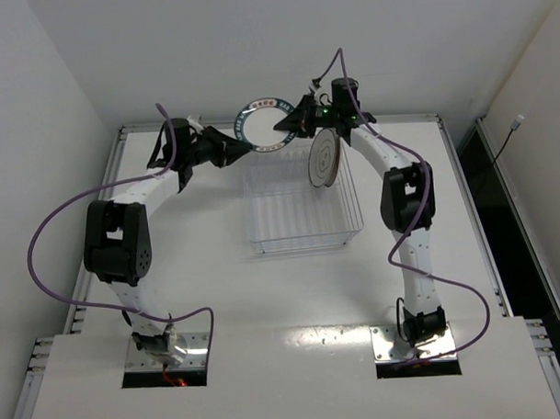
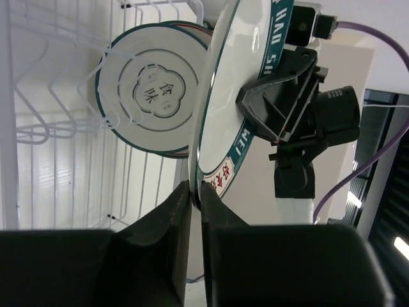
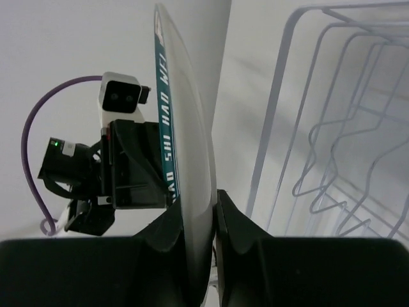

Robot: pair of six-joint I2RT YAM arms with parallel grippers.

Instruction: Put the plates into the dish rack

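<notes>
- The teal-rimmed plate [image 1: 263,124] is off the surface [image 1: 199,267], in the air just past the far wall of the dish rack [image 1: 304,247].
- Both arms hold this plate, one on each side of its rim.
- The left fingers [image 2: 169,230] are pressed onto the plate's edge, one on each face, pinching the lettered teal band.
- The right fingers [image 3: 243,230] pinch the opposite side of the rim the same way, with the thin edge of the plate running up between them.
- The dish rack sits on the surface between the two arms, towards the far side.
- The grey-ringed plate [image 1: 324,158] stands on edge among the tines in the rack's far right part, close below the right arm's wrist.
- In the left wrist view that racked plate shows a flower-shaped mark with two characters at its centre.
</notes>
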